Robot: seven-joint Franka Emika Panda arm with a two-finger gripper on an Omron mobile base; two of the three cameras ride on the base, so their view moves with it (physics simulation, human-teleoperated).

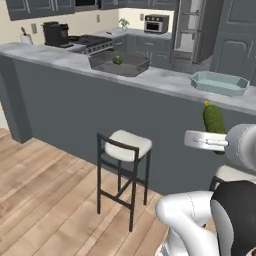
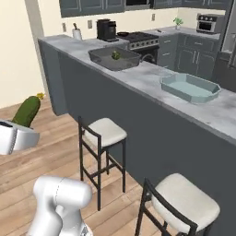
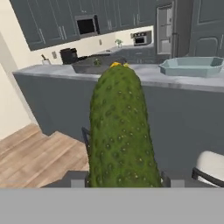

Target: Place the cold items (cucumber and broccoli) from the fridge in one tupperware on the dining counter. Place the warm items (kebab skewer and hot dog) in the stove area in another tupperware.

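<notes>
- The left base view takes in a fridge (image 1: 192, 27) at the back right of the kitchen and two stools (image 1: 125, 145) standing against the front of the bench (image 1: 165, 82).
- The right base view looks along the same bench from the other side and shows two stools, the nearer one (image 2: 186, 200) at the lower right, with bare wooden floor (image 2: 55, 152) to the left.
- The hand view looks along the cucumber (image 3: 120, 131) toward the bench, so the cucumber hides most of the middle of that picture.
- The claw (image 3: 121, 177) is clenched on the cucumber: a dark fingertip shows on either side of the cucumber's lower end, each pressed against it.
- In the base views the cucumber stands nearly upright out of the white hand, with a yellow tip at its top; it is in the air in front of the bench, below the bench top, apart from both tupperwares.
- A dark grey tupperware (image 1: 120, 64) sits on the bench with a small green piece, the broccoli (image 1: 117, 60), inside it.
- A pale blue-green tupperware (image 1: 220, 82) sits further along the bench, well apart from the dark one; nothing can be made out inside it.
- A stove (image 2: 138, 38) and a black coffee machine (image 2: 106, 29) stand on the rear worktop.
- No brand, label or writing can be read anywhere.
</notes>
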